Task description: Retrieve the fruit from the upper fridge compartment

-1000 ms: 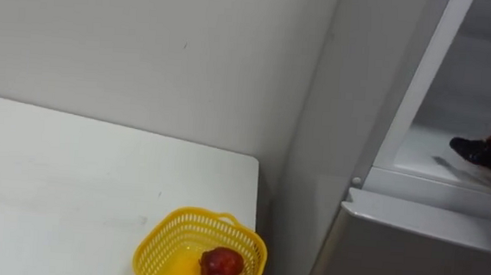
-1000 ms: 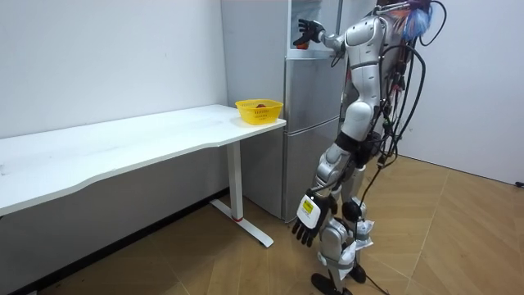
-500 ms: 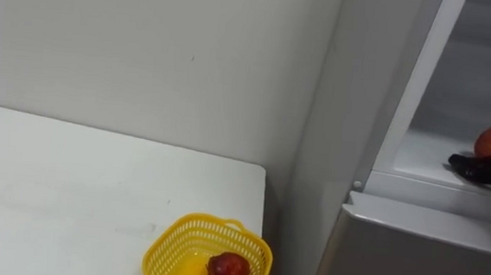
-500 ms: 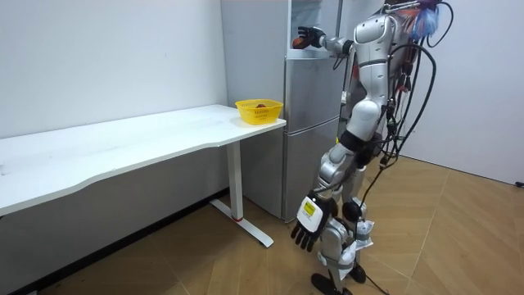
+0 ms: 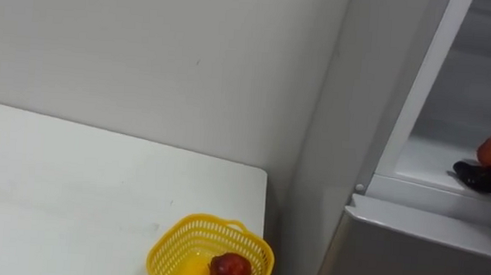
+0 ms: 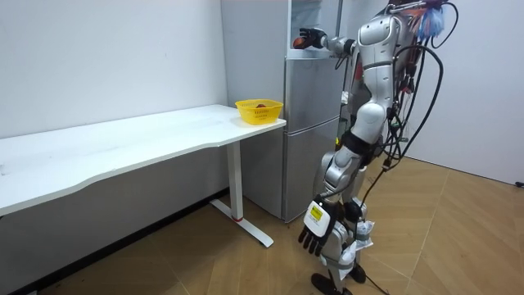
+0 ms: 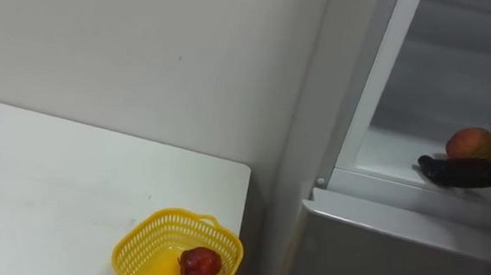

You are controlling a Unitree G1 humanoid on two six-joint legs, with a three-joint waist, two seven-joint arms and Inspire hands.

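The robot is standing at the fridge, reaching its right hand into the upper compartment. The hand is curling round a red-orange fruit that is sitting on the white shelf, thumb lying under its front and fingers rising behind. The left hand is hanging by the leg, fingers relaxed. A yellow basket is sitting on the table corner.

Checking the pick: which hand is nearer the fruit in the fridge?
Right. The right hand cups the fruit on the upper fridge shelf; the left hand hangs open beside the knee, far below.
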